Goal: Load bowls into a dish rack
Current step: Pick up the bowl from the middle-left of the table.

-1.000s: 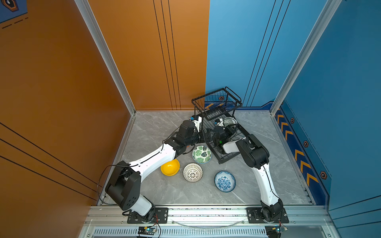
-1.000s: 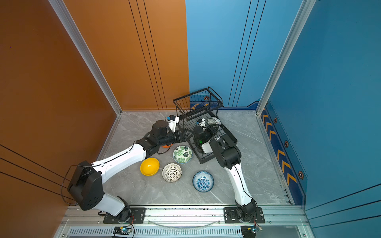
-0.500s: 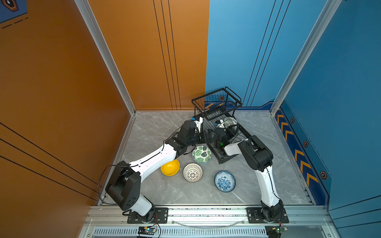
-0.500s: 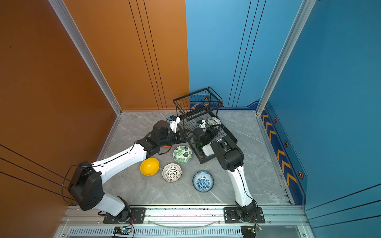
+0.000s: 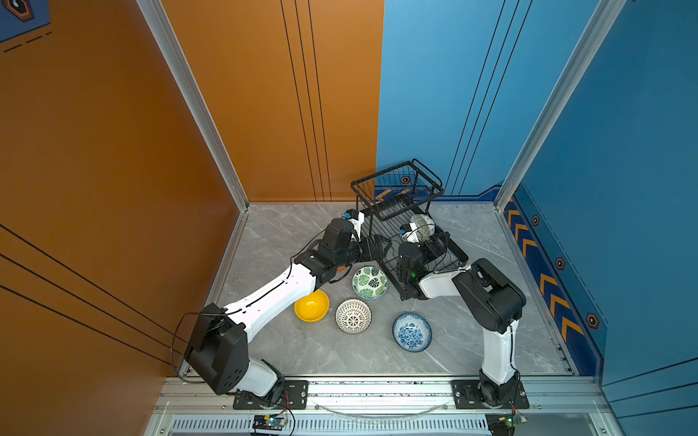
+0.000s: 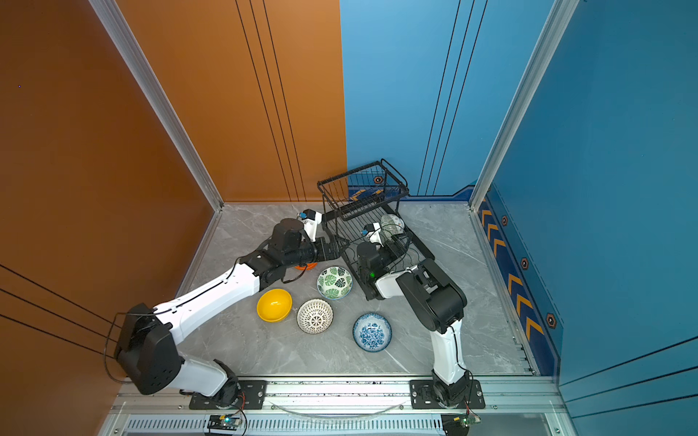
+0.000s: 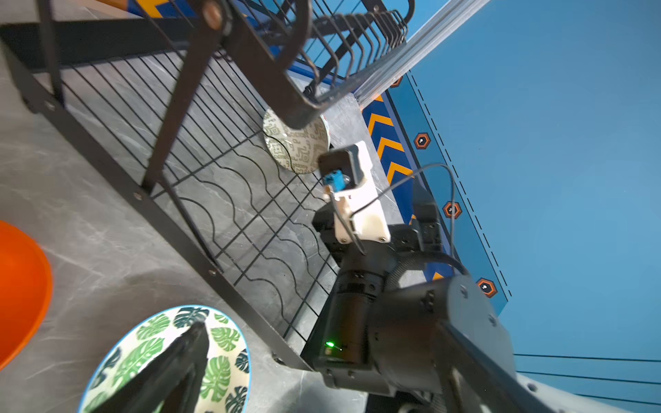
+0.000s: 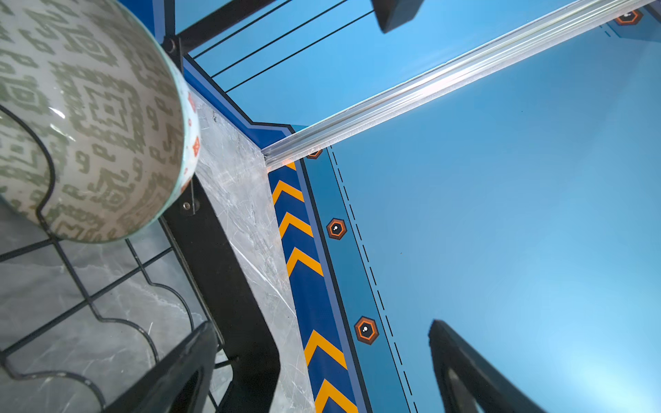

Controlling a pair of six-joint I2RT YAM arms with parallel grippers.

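Both arms reach low to the black wire dish rack. Left fingers are spread apart. Right fingers are spread apart beside the racked grey-green patterned round bowl.

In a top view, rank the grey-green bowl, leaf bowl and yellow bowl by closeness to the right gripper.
1. Grey-green bowl, in the rack by the right gripper.
2. Leaf bowl, just outside the rack.
3. Yellow bowl, beside the left arm.

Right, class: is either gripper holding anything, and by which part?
Nothing is held. The right gripper is open, clear of the grey-green bowl standing in the dish rack; the left gripper is open too.
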